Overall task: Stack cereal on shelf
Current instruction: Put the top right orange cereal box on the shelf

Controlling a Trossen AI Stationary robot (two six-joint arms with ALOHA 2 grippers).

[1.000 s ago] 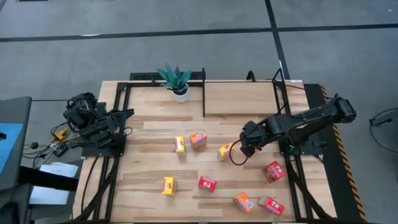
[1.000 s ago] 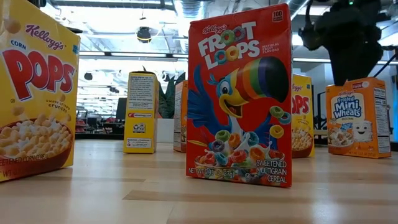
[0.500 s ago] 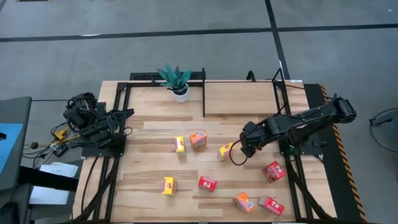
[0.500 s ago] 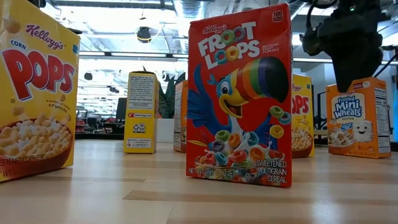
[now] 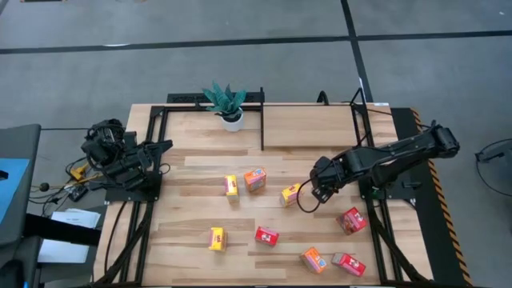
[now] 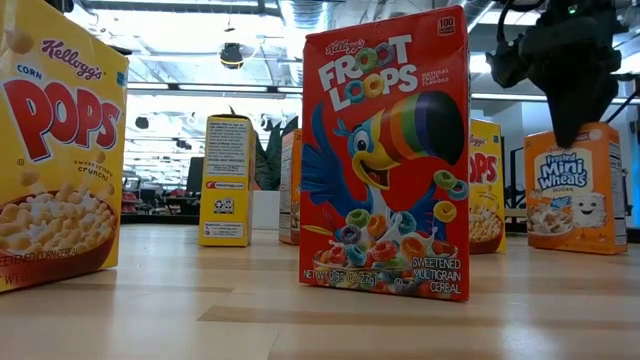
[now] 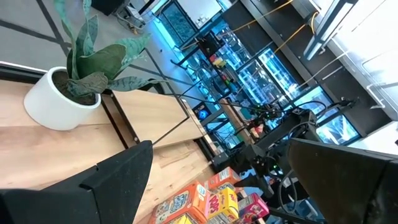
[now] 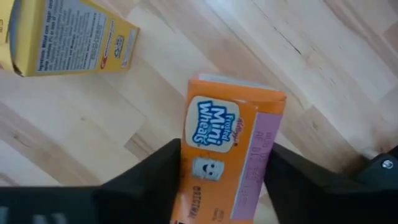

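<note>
Several small cereal boxes stand on the wood table, among them a red Froot Loops box (image 6: 385, 160) and a yellow Corn Pops box (image 6: 55, 150). My right gripper (image 5: 309, 192) points down over an orange Mini Wheats box (image 8: 224, 143), right of the table's middle, and is shut on it. The shelf (image 5: 262, 120), a wood section framed by black rails, lies along the far edge. At the table's left edge my left gripper (image 7: 230, 186) waits open, with nothing between its fingers. My right gripper pinches the Mini Wheats box between its two fingers, at two opposite sides (image 8: 188, 158) near the box's top edge (image 6: 560, 132). The fingers come from above, pointing down. The box stands upright with its bottom end on the table.
A potted green plant (image 5: 228, 104) stands at the shelf's left end. Other boxes stand close by: an orange one (image 5: 254, 178), a yellow one (image 5: 231, 186) and a red one (image 5: 352, 220). More boxes line the near edge (image 5: 314, 258).
My right gripper has drawn its fingers in onto the Mini Wheats box while staying in place. The box has turned a little about on the table, showing more of its front toward the low camera.
</note>
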